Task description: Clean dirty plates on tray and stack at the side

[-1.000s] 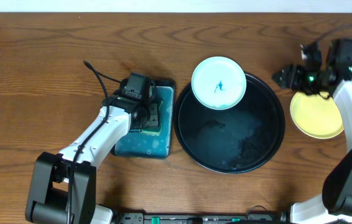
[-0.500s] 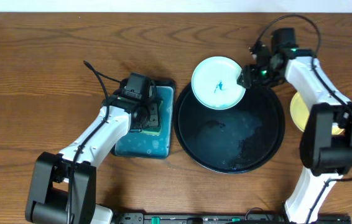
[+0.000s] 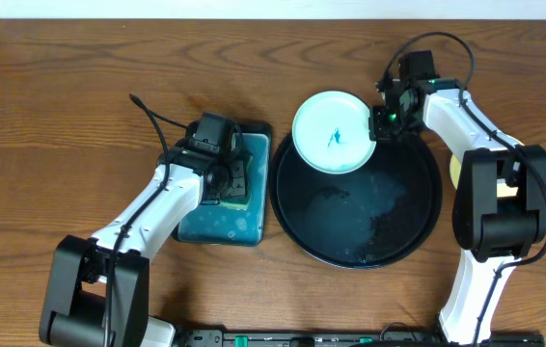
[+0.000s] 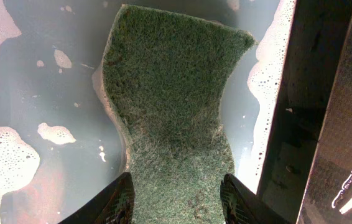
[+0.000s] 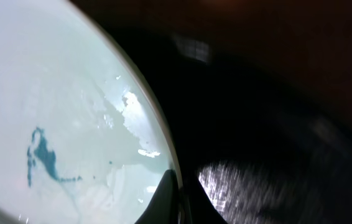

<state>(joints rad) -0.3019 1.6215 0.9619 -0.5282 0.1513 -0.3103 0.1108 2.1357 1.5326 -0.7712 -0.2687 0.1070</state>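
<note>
A pale mint plate [image 3: 331, 130] with a teal scribble leans on the far rim of the round black tray [image 3: 355, 253]. My right gripper [image 3: 380, 121] is shut on that plate's right edge; in the right wrist view the plate [image 5: 58, 112] has its rim pinched between the gripper's [image 5: 179, 202] dark fingers. A yellow plate [image 3: 456, 173] lies on the wood to the right of the tray, mostly hidden by the right arm. My left gripper [image 3: 232, 183] is down in the teal sponge tray [image 3: 217, 229]. There the gripper [image 4: 176, 183] is part open over the green sponge [image 4: 173, 106].
Soapy water and foam [image 4: 14, 155] fill the sponge tray. Wet smears mark the black tray's floor [image 3: 379, 224]. The right arm [image 3: 490, 183] reaches across the table's right side. Bare wood-grain tabletop [image 3: 61, 116] lies to the left and behind.
My right arm swung left from the yellow plate to the mint plate and closed on its rim; the plate shifted slightly left. The left arm stayed put.
</note>
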